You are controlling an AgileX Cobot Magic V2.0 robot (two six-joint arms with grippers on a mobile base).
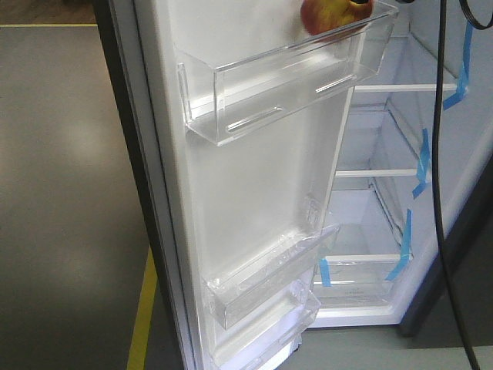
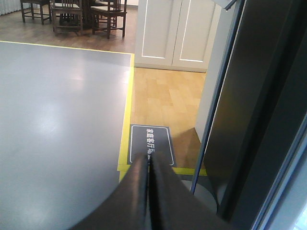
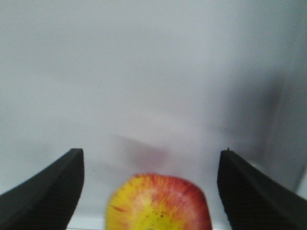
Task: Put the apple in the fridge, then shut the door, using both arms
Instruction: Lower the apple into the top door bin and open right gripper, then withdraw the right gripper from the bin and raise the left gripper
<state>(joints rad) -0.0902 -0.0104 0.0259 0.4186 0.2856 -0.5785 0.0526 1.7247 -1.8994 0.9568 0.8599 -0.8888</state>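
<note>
The apple (image 1: 330, 15), red with yellow patches, is at the rim of the clear top bin (image 1: 308, 73) on the white inner face of the open door (image 1: 246, 177). In the right wrist view the apple (image 3: 160, 203) lies low between the fingers of my right gripper (image 3: 151, 154), which is open, with a gap on each side of the fruit. My left gripper (image 2: 147, 157) is shut with nothing in it and points at the floor beside the door's dark outer face (image 2: 259, 120). The fridge (image 1: 400, 139) stands open, showing white walls, clear shelves and blue tape strips (image 1: 422, 166).
A black cable (image 1: 439, 154) hangs in front of the fridge opening. Lower clear bins (image 1: 262, 285) line the door. A yellow floor line (image 1: 142, 308) runs beside the door. A dark floor sign (image 2: 151, 141), white cabinets (image 2: 172, 33) and chairs (image 2: 67, 14) lie beyond.
</note>
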